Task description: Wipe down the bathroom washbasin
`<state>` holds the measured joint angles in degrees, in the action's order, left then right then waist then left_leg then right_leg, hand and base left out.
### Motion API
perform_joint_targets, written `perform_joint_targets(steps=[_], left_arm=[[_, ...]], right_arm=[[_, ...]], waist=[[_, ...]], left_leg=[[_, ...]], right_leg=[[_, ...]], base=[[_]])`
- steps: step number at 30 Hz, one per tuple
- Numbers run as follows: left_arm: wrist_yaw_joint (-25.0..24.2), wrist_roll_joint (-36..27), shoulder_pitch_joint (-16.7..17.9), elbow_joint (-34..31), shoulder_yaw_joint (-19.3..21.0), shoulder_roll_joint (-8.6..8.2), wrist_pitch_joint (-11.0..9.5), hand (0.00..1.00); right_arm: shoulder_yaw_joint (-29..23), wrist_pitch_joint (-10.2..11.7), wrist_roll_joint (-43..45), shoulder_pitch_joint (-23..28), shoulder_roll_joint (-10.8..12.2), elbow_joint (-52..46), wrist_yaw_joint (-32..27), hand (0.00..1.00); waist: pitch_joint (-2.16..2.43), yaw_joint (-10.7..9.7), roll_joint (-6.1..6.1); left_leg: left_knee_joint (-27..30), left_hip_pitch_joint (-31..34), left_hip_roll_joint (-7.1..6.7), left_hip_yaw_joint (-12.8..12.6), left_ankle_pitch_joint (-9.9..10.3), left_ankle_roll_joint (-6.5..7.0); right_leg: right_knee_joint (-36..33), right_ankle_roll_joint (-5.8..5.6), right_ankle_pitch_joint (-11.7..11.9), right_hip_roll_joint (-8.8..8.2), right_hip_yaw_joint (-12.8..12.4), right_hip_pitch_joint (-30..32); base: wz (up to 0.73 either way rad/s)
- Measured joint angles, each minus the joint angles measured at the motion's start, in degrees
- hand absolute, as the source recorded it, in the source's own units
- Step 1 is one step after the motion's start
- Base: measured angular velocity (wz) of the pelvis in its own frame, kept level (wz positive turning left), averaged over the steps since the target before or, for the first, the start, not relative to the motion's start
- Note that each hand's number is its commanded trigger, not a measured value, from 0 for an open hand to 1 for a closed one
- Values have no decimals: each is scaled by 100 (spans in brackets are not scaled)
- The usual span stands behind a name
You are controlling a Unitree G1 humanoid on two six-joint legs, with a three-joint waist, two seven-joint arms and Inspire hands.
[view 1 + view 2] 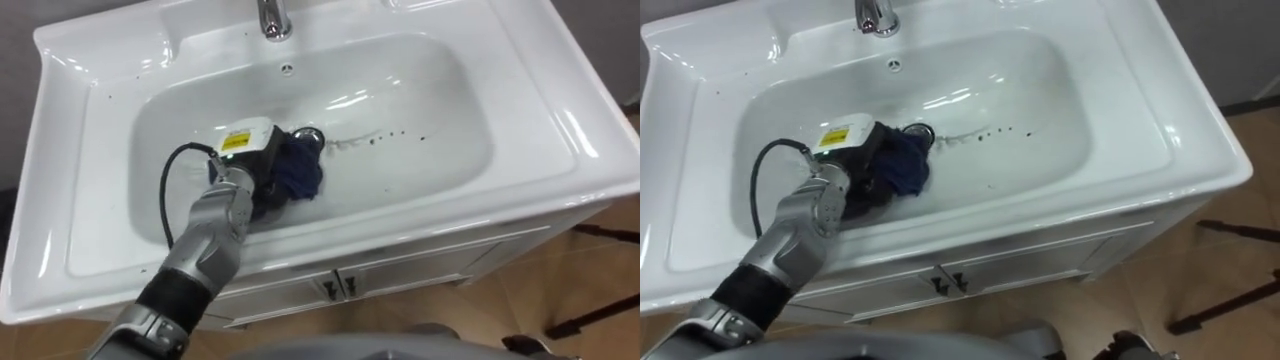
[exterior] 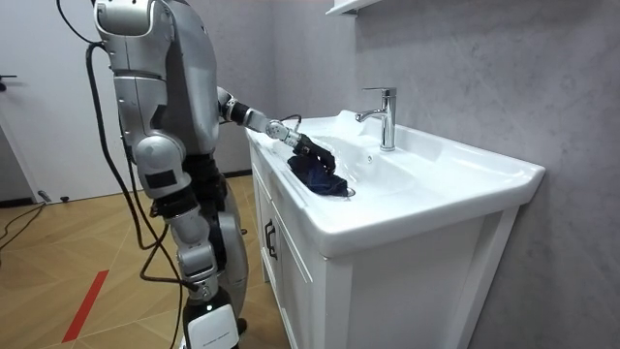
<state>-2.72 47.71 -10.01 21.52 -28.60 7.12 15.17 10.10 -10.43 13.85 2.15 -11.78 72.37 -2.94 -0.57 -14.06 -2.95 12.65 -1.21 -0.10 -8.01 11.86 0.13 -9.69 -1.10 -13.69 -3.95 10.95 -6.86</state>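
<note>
The fingers of the left hand [image 1: 252, 160] are sinking into a dark blue cloth [image 1: 300, 172], and since they are as dark as the cloth, I cannot tell whether they are curling round it or pressing flat on it. The back of the hand is facing up. The wrist and forearm are running back over the front rim toward the lower left of the eye views.

The cloth is lying bunched on the bottom of the white basin [image 1: 430, 110], just left of centre. Its far edge is touching or partly covering the drain [image 1: 314, 132]. A trail of small dark specks [image 1: 385, 137] is showing on the basin floor to the right of the drain, clear of the cloth. The tap [image 1: 272, 18] is standing at the back rim, well apart from the hand.

The cloth is looking soft, limp and light, possibly damp. It is likely going to fold and drag rather than slide as one piece, so the palm should be pressing down on the middle of the bundle, with the fingers gathering the near folds to stop it slipping out. The basin's glazed surface is probably slick, and its curved walls are calling for pressure that follows the slope.

In the room view the robot is standing upright at the front of the white cabinet [image 2: 291, 271], reaching its left arm over the rim.
</note>
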Motion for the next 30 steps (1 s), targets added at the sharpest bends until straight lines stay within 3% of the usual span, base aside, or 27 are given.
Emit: perform_joint_targets(steps=[5, 13, 19, 24, 30], left_arm=[[-56, -97, -234, 20, -195, -194, -191, 100], [-82, -629, -476, 35, -370, -195, -257, 100], [-91, -809, -581, 45, -566, -174, -257, 100], [-272, -840, -788, 34, -713, -182, -257, 100], [-283, -948, -860, 33, -712, -202, -278, 100]], right_arm=[[-3, 108, -1, 7, 86, -41, -5, 0], [0, 84, 15, 125, 76, -26, 90, 0], [0, 48, 24, 50, 73, 144, 162, 0], [-12, 43, 12, 54, 43, 128, 233, 0], [-12, 98, -16, 75, -17, 127, 240, 0]], waist=[[-23, -159, 54], [-25, -349, 51], [-36, -458, -110], [-53, -566, -314], [-64, -645, -381]], left_leg=[[-11, -4, 13, -92, 1, 0], [-92, 4, 25, -170, 1, 0], [-86, -30, 23, -161, 1, 1], [-52, -43, 25, -162, 1, 1], [-37, -80, 37, -273, -2, 5]], right_leg=[[-17, 1, 1, 2, -86, 48], [-99, 0, 3, 1, -150, 120], [-95, -6, 8, -2, -138, 87], [-95, -6, 8, -2, -149, 75], [-101, -6, 7, 1, -266, 74]], base=[[-10], [-3], [1], [0], [-7]])
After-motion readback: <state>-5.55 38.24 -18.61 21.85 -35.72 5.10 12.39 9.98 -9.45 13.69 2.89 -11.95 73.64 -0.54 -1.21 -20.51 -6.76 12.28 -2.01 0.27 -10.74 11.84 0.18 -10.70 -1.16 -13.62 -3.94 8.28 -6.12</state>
